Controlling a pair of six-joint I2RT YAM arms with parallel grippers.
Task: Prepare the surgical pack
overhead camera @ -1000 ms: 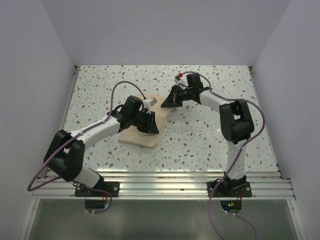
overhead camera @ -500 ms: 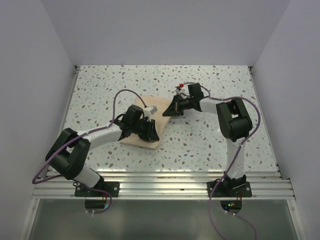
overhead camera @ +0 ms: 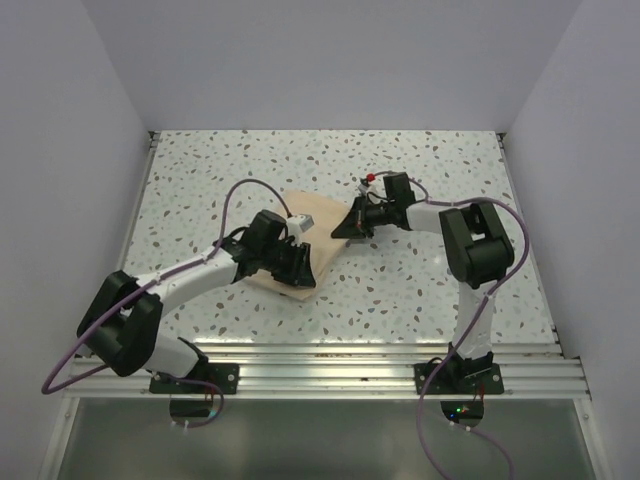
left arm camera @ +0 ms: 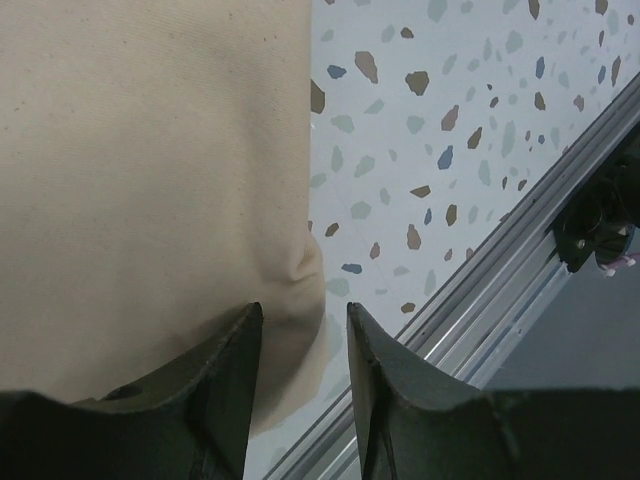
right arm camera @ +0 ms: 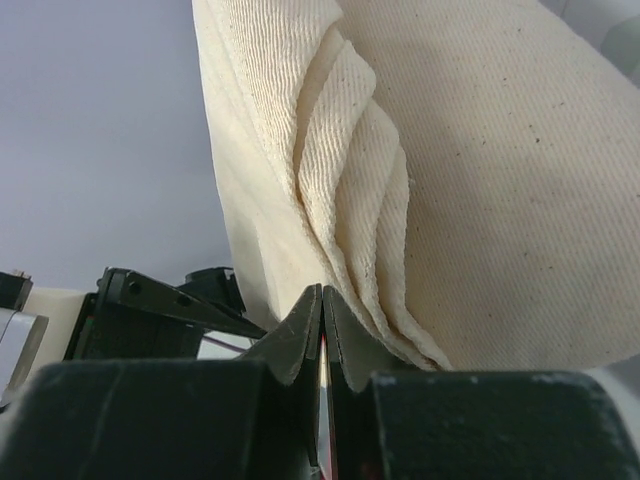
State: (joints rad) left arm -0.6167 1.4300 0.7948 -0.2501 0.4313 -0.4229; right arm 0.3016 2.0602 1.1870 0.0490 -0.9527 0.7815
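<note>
The surgical pack (overhead camera: 312, 211) is a tan fabric sheet lying mostly spread out at the middle of the table. My left gripper (overhead camera: 304, 274) is low over its near right edge. In the left wrist view the pack (left arm camera: 150, 150) lies flat, and my left gripper (left arm camera: 303, 312) is open with its fingers astride the puckered edge. My right gripper (overhead camera: 340, 232) is at the pack's right corner. In the right wrist view it (right arm camera: 323, 290) is shut, with folded layers of the pack (right arm camera: 480, 180) rising from its tips.
The speckled tabletop (overhead camera: 420, 290) surrounds the pack. An aluminium rail (overhead camera: 320, 360) runs along the near edge and shows in the left wrist view (left arm camera: 470, 300). White walls close off the left, back and right. No steel tray or instruments are in view.
My right gripper has moved nearer and lower with the pack's right corner. My left gripper has shifted slightly nearer along the front edge. The pack has changed shape.
</note>
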